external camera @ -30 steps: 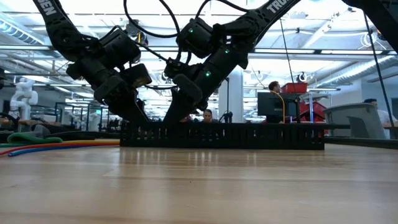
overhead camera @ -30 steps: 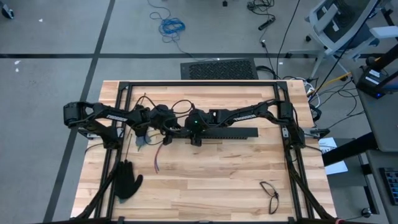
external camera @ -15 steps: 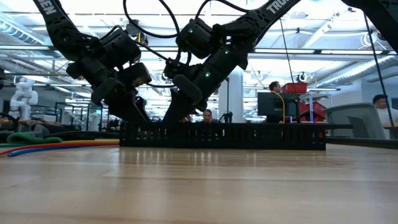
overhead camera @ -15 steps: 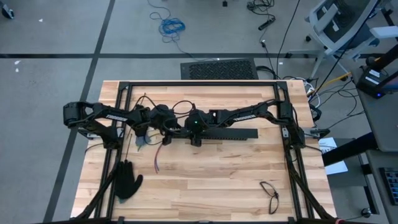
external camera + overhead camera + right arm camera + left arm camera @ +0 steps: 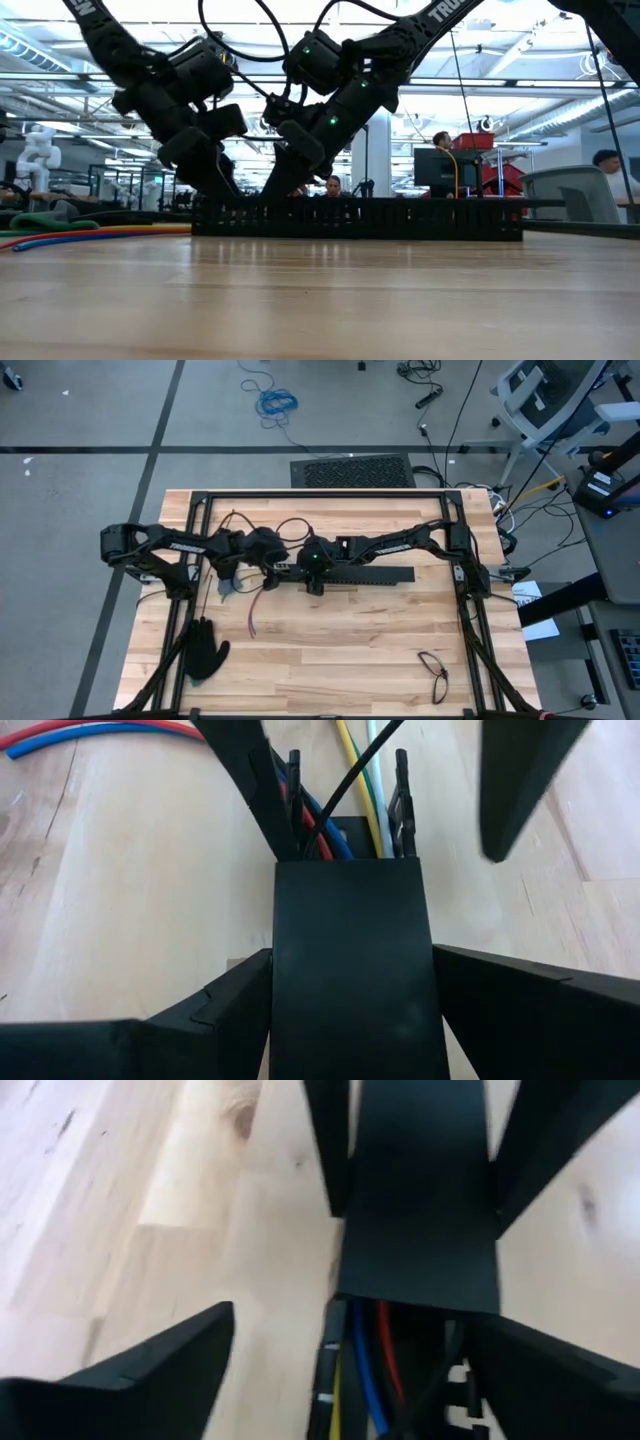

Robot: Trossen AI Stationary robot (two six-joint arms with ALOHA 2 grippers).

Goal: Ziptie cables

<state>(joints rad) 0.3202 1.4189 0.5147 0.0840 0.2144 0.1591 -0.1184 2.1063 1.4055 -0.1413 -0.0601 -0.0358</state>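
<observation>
The cables point(image 5: 335, 832), red, blue, yellow and white, run into the left end of a long black slotted bar point(image 5: 370, 574) that lies flat on the wooden table. Their loose ends trail toward the table's left point(image 5: 60, 237). A thin black strip point(image 5: 355, 775) slants across them; I cannot tell whether it is a ziptie. My right gripper point(image 5: 350, 960) straddles the bar's left end from the right. My left gripper point(image 5: 352, 1325) faces it from the left, open, one finger on each side of the cables and the bar's mouth. My right gripper has the black bar's left end between its two fingers, one on each long side point(image 5: 282, 970). The fingers slant down from the table's right and lie along the bar. The bar stays flat on the table.
A black glove point(image 5: 205, 650) lies near the table's front left and a pair of glasses point(image 5: 432, 672) at the front right. Black frame rails point(image 5: 320, 494) edge the table. Bare wood lies in front of the bar. People sit in the room behind point(image 5: 332, 186).
My left gripper has tipped a little, its wrist end rising, while its fingers stay at the bar's left end. My right gripper, the bar and the cables have kept still.
</observation>
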